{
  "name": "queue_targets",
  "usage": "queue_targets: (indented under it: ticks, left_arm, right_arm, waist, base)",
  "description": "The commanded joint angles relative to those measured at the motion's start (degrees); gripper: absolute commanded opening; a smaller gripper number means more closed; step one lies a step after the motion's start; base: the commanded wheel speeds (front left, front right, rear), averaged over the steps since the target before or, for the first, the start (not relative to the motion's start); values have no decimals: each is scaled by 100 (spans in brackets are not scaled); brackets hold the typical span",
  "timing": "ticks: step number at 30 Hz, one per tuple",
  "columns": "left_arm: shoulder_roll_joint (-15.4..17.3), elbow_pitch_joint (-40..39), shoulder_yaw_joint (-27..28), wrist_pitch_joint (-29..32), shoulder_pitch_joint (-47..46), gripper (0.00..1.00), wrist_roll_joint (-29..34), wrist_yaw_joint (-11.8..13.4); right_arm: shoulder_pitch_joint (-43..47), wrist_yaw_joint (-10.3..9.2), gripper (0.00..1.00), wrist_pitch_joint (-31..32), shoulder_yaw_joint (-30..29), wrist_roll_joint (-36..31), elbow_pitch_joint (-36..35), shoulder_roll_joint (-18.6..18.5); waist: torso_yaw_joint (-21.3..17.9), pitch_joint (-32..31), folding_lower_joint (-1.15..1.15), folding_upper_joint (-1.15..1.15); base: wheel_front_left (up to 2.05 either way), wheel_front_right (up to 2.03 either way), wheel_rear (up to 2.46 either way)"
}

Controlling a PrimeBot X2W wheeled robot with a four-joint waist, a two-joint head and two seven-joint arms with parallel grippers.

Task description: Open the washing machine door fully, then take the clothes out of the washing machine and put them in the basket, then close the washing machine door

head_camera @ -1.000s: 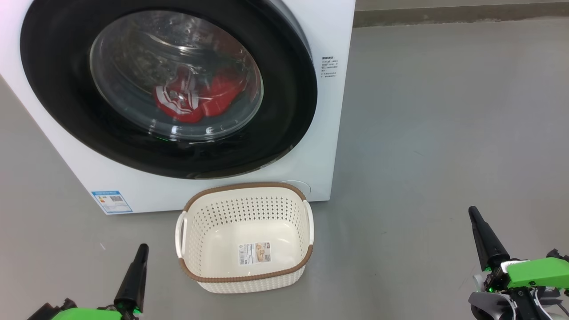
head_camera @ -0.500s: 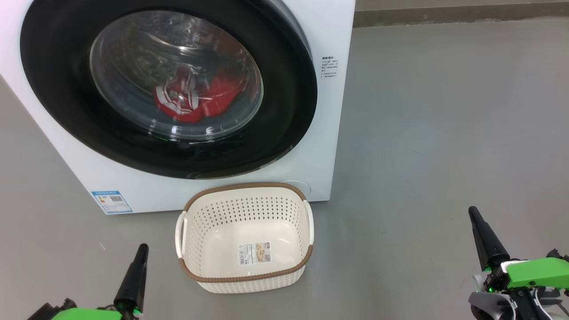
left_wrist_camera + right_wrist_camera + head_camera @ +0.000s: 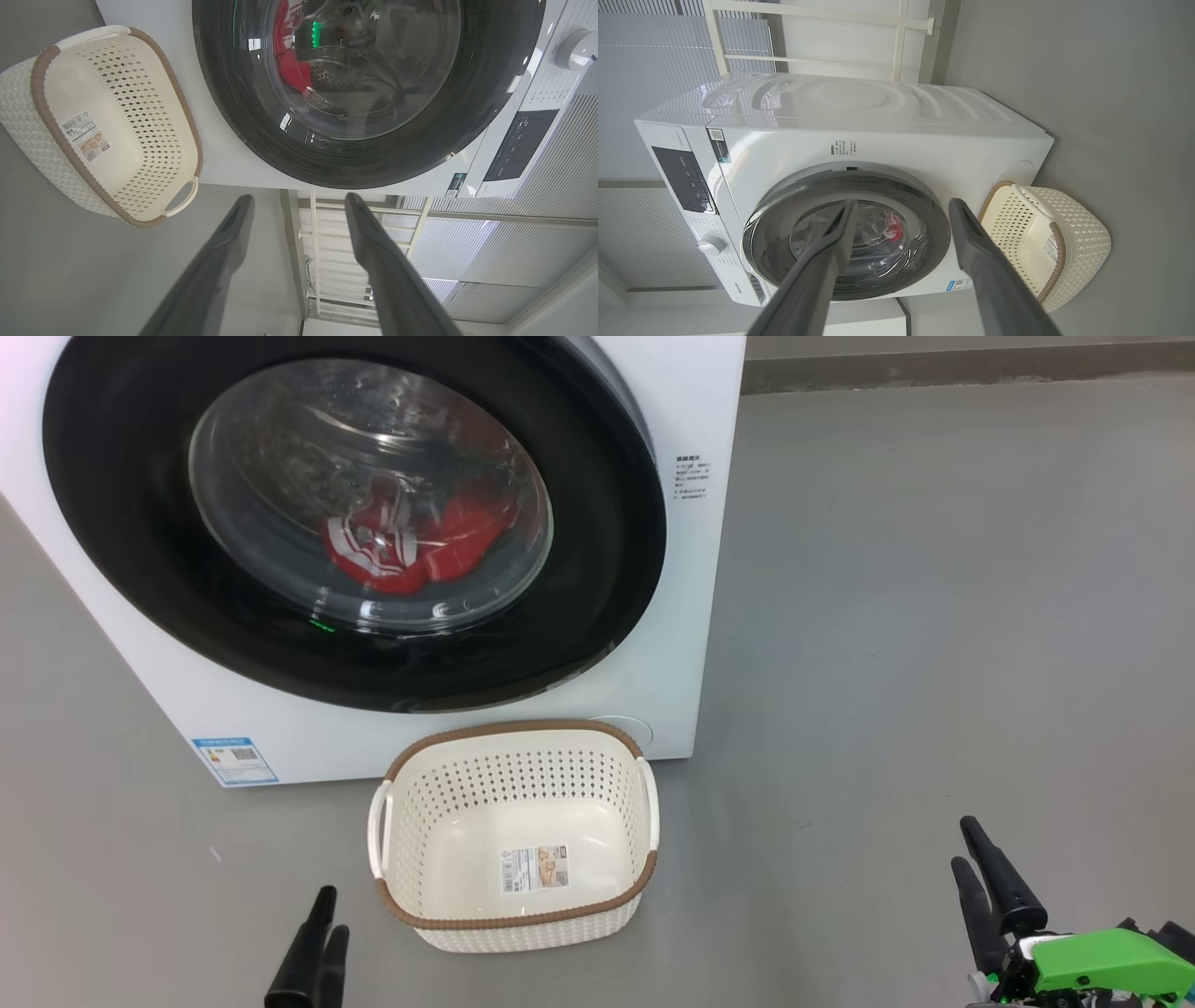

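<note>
Left gripper is noted just left of the basket, fingers parted, nothing held. Directly behind the basket, the washing machine is seen with the washing machine door shut and the clothes lying behind its glass. Right gripper is found well right of the basket, fingers likewise apart and empty.

Nothing is large enough to read. Ahead of the left gripper, the washing machine bears a blue label sticker with a QR code and, farther off, small print. Beside that gripper, the basket holds a barcoded paper label.
</note>
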Motion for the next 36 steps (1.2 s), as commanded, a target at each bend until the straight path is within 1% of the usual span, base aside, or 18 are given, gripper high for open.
queue_targets:
  ticks: [1, 3, 9, 17, 25, 31, 32, 36]
  left_arm:
    - [55, -126, -22, -41, -238, 100, -23, -7]
    - [58, -126, -56, -70, -265, 100, -22, -8]
    - [91, -133, -174, -184, -358, 100, 65, -10]
    - [138, -109, -304, -349, -499, 100, 480, -13]
    - [119, -120, -297, -485, -574, 100, 1192, -11]
    - [110, -131, -311, -587, -643, 100, 1776, 38]
    - [110, -141, -314, -621, -671, 100, 1974, 56]
    - [112, -153, -335, -689, -728, 100, 2351, 100]
  right_arm:
    - [-264, 1, 100, -37, 51, 18, -148, -60]
    - [-289, 1, 100, -58, 89, 17, -150, -63]
    - [-378, 2, 100, -165, 219, -67, -156, -93]
    - [-532, 2, 100, -356, 430, -469, -83, -173]
    - [-650, 2, 100, -494, 427, -1272, -32, -145]
    - [-716, 2, 100, -596, 366, -2037, -19, -113]
    - [-740, 2, 100, -630, 360, -2267, -36, -107]
    - [-792, 2, 100, -697, 344, -2717, -92, -106]
  waist:
    - [-1, 2, 5, 0]
    - [-2, 11, -1, 0]
    - [-7, 20, -2, 0]
    - [-8, 27, -2, 0]
    - [-13, 25, -2, 0]
    - [-20, 39, -2, 0]
    - [-23, 50, -2, 0]
    - [-31, 74, -2, 0]
  base:
    - [0, 0, 0]
    - [0, 0, 0]
    - [0, 0, 0]
    - [0, 0, 0]
    - [0, 0, 0]
    - [0, 0, 0]
    - [0, 0, 0]
    - [0, 0, 0]
